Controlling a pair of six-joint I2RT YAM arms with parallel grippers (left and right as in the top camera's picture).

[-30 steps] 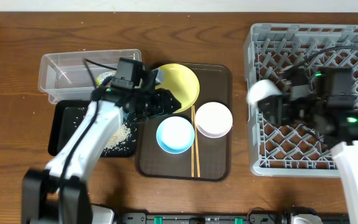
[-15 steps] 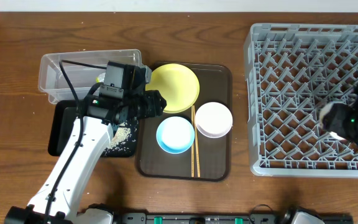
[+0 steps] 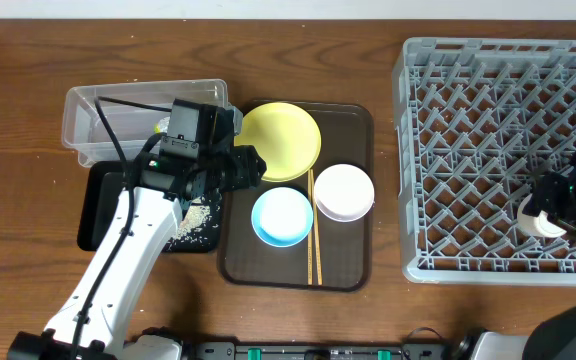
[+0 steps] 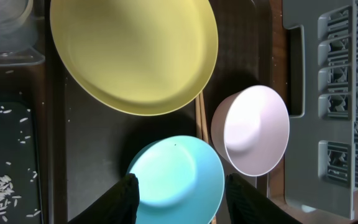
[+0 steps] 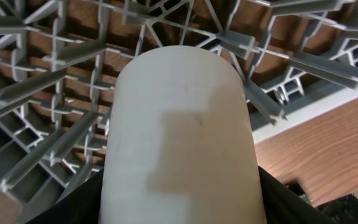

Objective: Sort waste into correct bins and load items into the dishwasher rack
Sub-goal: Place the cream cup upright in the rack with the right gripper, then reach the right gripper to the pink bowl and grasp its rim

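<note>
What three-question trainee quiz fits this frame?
1. True or false: the right gripper holds the white cup at the near right part of the rack.
2. Short answer: which holds the rice, the black tray or the brown tray?
3. Multiple choice: what sits below the open fingers of the left gripper? A. white cup B. blue bowl C. rice

Key: 1 true; 2 black tray; 3 B.
</note>
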